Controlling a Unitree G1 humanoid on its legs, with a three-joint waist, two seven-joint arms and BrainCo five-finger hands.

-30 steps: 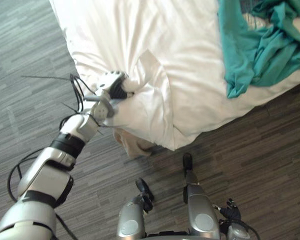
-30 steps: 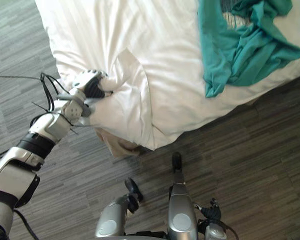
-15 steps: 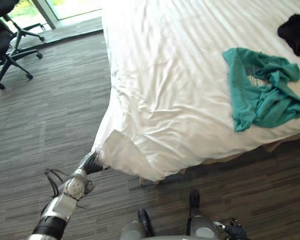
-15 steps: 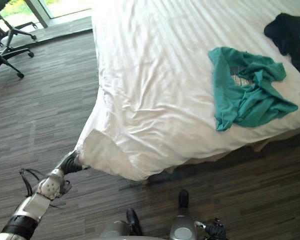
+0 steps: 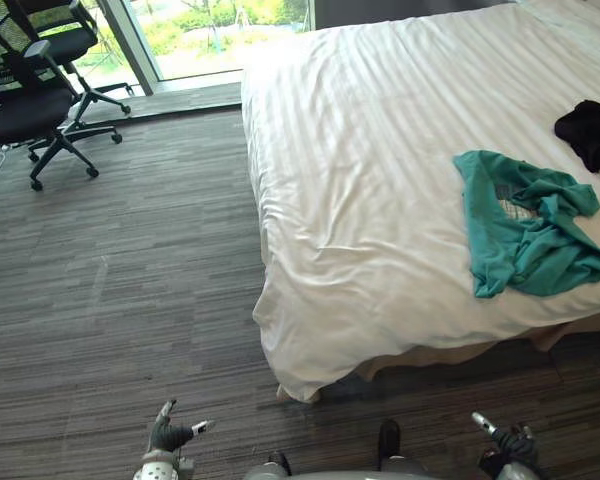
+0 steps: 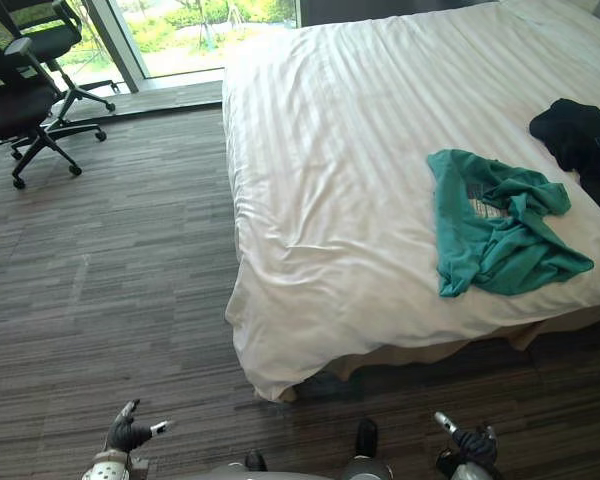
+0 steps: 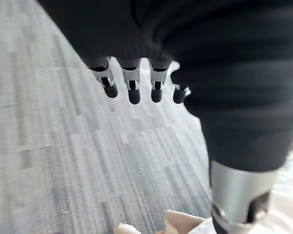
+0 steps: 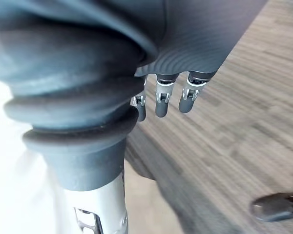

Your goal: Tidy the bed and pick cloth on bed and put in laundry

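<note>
Though empty, left robot hand low

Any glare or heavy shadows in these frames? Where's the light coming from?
Left eye view: daylight enters through the window, which glares brightest. The sheet is evenly lit, with a dark shadow on the floor under its near edge. Right wrist view: the sheet washes out to plain white.

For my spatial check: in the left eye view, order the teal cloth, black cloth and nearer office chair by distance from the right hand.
From the right hand, low right:
1. Teal cloth, on the bed, near right part.
2. Black cloth, farther back at the bed's right.
3. Nearer office chair, far left, off the bed.
</note>
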